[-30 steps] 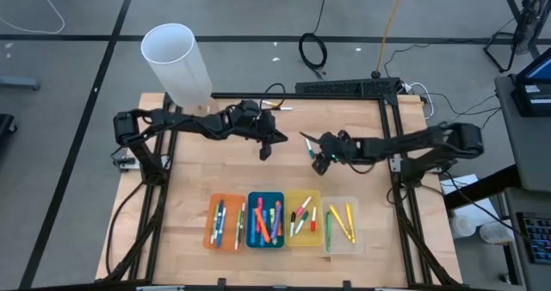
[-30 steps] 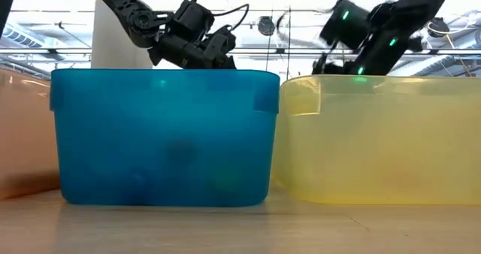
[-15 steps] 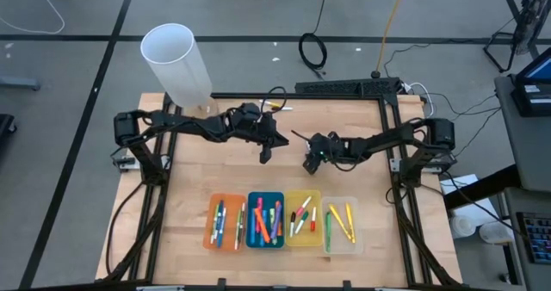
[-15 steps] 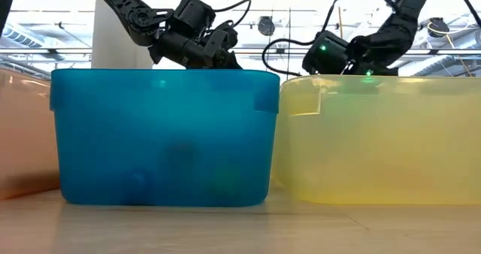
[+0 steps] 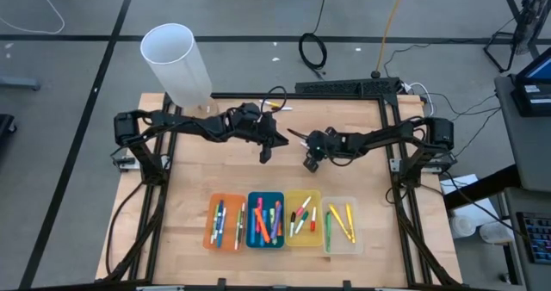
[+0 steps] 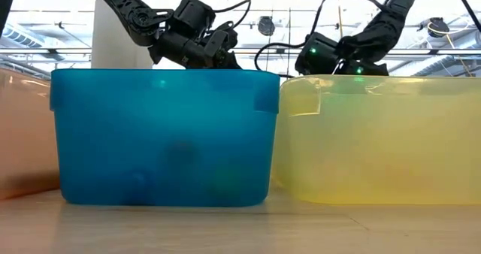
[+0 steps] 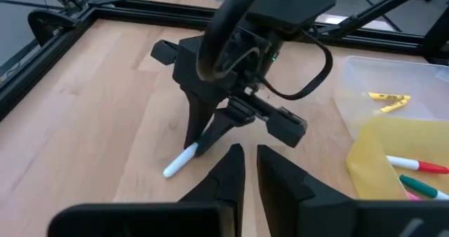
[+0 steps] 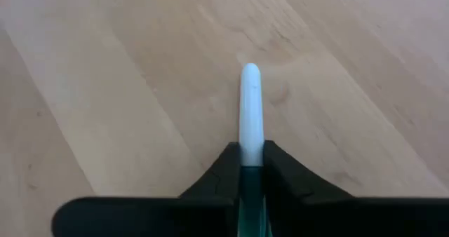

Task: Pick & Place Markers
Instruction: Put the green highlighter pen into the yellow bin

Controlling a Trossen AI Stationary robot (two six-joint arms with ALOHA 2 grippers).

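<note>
Right wrist view: the right gripper (image 8: 250, 168) is clamped on a thin white marker with a rounded tip (image 8: 250, 111), which pokes out past the dark fingers (image 8: 223, 168) over the pale wooden table (image 8: 105, 90). The left wrist view adds that the marker's tip rests on the wood, centre-left of frame, and that the left gripper (image 7: 247, 168) nearby has its jaws almost together, empty. The high view shows the four rectangular plastic trays (image 5: 283, 219), lower centre, holding many coloured markers (image 5: 269, 220).
</note>
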